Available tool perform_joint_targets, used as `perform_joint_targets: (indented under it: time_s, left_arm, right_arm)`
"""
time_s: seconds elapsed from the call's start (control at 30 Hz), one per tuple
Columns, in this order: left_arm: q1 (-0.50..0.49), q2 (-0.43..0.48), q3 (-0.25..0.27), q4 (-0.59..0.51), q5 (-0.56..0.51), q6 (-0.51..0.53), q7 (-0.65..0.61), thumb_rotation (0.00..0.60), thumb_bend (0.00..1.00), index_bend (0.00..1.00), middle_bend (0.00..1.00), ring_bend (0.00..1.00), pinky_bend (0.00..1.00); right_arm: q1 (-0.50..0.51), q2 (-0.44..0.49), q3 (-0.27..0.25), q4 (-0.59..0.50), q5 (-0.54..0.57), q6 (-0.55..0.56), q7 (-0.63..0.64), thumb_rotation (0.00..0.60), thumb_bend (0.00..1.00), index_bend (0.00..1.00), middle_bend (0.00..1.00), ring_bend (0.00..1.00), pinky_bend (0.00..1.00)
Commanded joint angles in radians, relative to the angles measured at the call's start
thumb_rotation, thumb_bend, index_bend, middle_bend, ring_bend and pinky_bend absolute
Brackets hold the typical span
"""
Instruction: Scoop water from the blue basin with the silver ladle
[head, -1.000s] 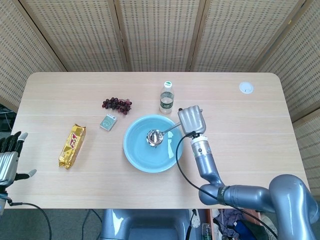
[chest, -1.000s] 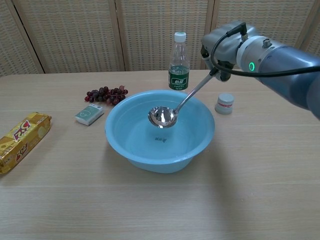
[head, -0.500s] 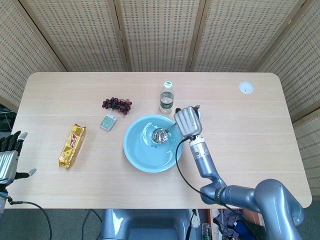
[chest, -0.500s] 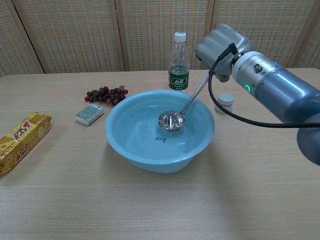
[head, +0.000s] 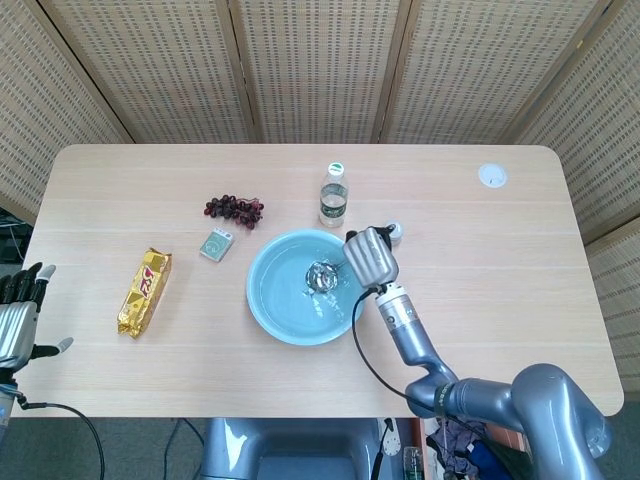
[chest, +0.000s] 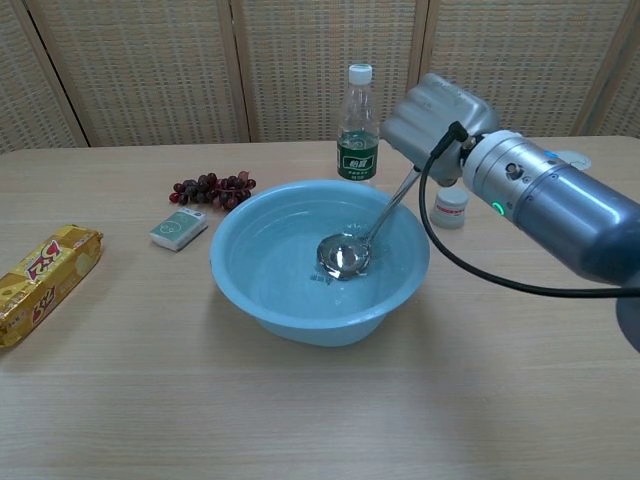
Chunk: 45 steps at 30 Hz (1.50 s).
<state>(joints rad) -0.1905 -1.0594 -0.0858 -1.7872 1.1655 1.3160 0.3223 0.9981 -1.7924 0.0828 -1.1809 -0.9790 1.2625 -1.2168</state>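
Note:
The blue basin holds water and sits at the table's middle. My right hand grips the handle of the silver ladle above the basin's right rim. The ladle's bowl is low in the basin, at the water. My left hand hangs off the table's left edge, holding nothing, fingers apart.
A water bottle stands behind the basin. Grapes and a small green box lie to its left. A gold snack pack lies further left. A small white jar sits by my right hand.
My right hand has moved down, and the ladle's bowl has dropped from above the water into it, shifting right.

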Motion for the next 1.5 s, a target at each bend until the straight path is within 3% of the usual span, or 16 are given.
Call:
perform_joint_targets:
  time_s: [0.03,0.27,0.47,0.97,1.5]
  left_arm:
    - [-0.001,0.0,0.001,0.0,0.0,0.0,0.001,0.6,0.0,0.0,0.0,0.0,0.0]
    - [-0.002,0.001,0.001,-0.001,-0.003,0.002,-0.002,0.6,0.0,0.0,0.0,0.0,0.0]
    - [-0.001,0.004,0.003,-0.002,0.0,0.004,-0.007,0.6,0.0,0.0,0.0,0.0,0.0]
    - [-0.002,0.006,0.005,-0.002,0.002,0.004,-0.011,0.6,0.0,0.0,0.0,0.0,0.0]
    - [-0.007,0.003,0.003,0.005,-0.011,-0.001,-0.008,0.6,0.0,0.0,0.0,0.0,0.0]
  right_arm:
    - [-0.017,0.011,0.063,-0.067,0.051,-0.004,0.011,0.6,0.84,0.77,0.95,0.94,1.0]
    - [-0.035,0.058,0.235,-0.256,0.264,-0.007,0.027,0.6,0.85,0.77,0.95,0.94,1.0]
    - [-0.031,0.115,0.317,-0.378,0.385,0.012,0.016,0.6,0.86,0.77,0.96,0.94,1.0]
    - [0.009,0.197,0.344,-0.503,0.489,0.085,-0.048,0.6,0.86,0.77,0.96,0.94,1.0]
    - [0.08,0.26,0.386,-0.591,0.694,0.16,-0.149,0.6,0.86,0.77,0.96,0.94,1.0]
